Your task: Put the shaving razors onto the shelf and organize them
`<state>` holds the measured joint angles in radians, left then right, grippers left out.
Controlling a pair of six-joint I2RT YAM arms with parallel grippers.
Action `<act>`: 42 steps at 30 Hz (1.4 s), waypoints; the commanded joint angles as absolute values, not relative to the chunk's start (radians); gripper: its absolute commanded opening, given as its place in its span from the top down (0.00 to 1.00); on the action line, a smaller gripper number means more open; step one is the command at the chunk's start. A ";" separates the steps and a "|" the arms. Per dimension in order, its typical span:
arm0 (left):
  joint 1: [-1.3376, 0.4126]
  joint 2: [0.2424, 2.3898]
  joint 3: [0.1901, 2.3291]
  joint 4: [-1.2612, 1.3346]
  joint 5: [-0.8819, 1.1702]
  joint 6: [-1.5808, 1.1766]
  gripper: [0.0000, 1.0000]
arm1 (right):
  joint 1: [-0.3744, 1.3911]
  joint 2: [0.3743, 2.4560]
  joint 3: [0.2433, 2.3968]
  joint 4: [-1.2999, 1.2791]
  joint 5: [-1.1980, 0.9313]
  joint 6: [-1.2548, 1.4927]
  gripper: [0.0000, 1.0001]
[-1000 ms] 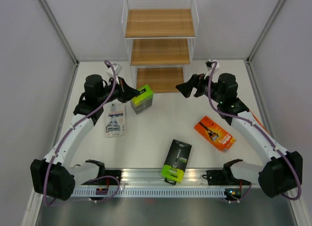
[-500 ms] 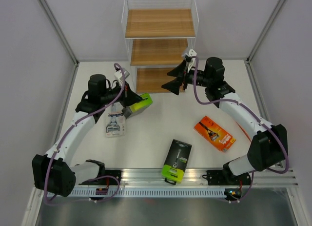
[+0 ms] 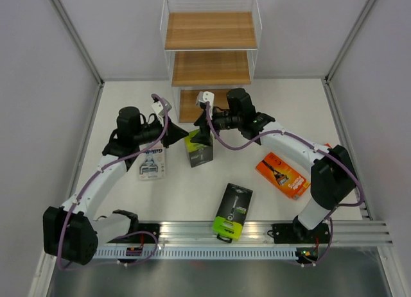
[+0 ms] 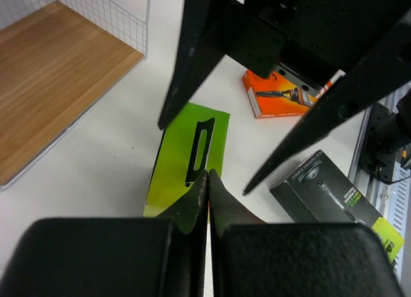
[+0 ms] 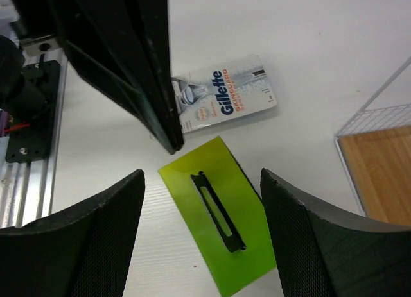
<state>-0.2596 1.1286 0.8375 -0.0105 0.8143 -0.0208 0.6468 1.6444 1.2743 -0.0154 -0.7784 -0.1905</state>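
Top external view: one black pack [image 3: 200, 151] with a lime-green end stands just in front of the shelf [image 3: 212, 31], short of its bottom board and a little toward the left arm's side. Whether it rests on the table [image 3: 244, 149] or hangs just over it cannot be told. The green end is uppermost and the black body below, so the long axis is steep, near upright; the exact lean cannot be told. The hang slot in the green end runs across that axis.

The left gripper [image 4: 207, 180] has its fingers pressed together just short of the edge of the green end, holding nothing. The right gripper [image 5: 202, 181] is spread wide, one finger either side of the green end, touching nothing.

Assessment: the pack looks light and stiff, a flat box with glossy faces that may slip. The green end is a flat face of the box, so it makes a poor hold. A sounder hold is across the two broad faces, on the black body just under the green end.

An orange pack [image 3: 282, 175], a second black pack [image 3: 233, 210] and a white pack [image 3: 151, 159] lie flat farther from the shelf.
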 commanded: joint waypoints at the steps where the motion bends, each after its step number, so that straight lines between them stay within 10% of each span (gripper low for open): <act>1: -0.262 1.109 0.816 0.034 0.818 0.011 0.98 | 0.638 1.677 1.374 -0.115 -0.739 -0.334 0.21; 12: -0.264 1.083 0.828 -0.047 0.749 -0.037 0.90 | 0.638 1.690 1.473 -0.276 -0.701 -0.457 0.22; 17: -0.264 1.046 0.851 -0.113 0.681 -0.058 0.39 | 0.638 1.703 1.514 -0.408 -0.690 -0.549 0.21; 18: -0.264 1.019 0.845 -0.123 0.672 -0.061 0.15 | 0.637 1.701 1.513 -0.416 -0.683 -0.557 0.21; 28: -0.262 0.821 0.758 -0.179 0.526 -0.106 0.05 | 0.638 1.744 1.534 -0.452 -0.661 -0.591 0.32; 42: -0.262 0.815 0.736 -0.204 0.516 -0.146 0.04 | 0.652 1.770 1.548 -0.479 -0.605 -0.569 0.99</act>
